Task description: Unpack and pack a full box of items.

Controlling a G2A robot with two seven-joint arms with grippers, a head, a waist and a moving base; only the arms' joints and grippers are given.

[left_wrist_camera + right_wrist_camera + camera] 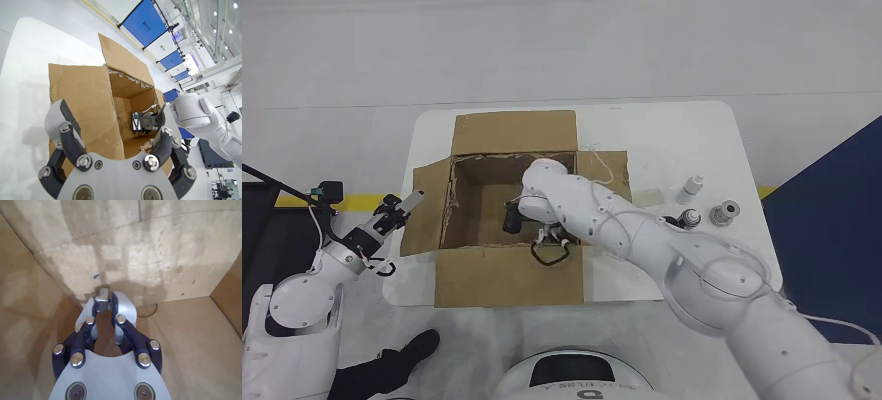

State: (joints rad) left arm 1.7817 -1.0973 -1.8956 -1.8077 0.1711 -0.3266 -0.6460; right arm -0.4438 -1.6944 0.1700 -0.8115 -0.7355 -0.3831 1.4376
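one at a time, by the look of it: working inside the cardboard box (507, 275) with the right gripper (103, 300), fingers drawn narrow and pinching a small metal piece (103, 293) at their very tips. holding it low, close to the box floor and near the seam between floor and wall. carrying it with the long axis roughly in line with the fingers, poking out past the tips toward the floor, as far as the blur allows telling.

hanging the left gripper (112, 108) outside the box, just beyond the left flap, fingers spread wide and holding nothing. looking from there over the flap into the open top, down onto the right gripper deep inside.

counting three things already out on the white table (682, 130), to the right of the box and apart from it: a small white bottle (692, 186), a dark-topped container (687, 218) and a metal spool (725, 212). reading this, from those, as the unpacking half and well along, with the cardboard around the pinched piece looking bare.

hanging the coming move on one relation: being walled in on every side, with the only way out straight overhead. calling, probably, for lifting up through the open top before swinging right toward the other three, and leaving it to the right arm as much the nearer. risking a slip, gripping so far out on the tips.
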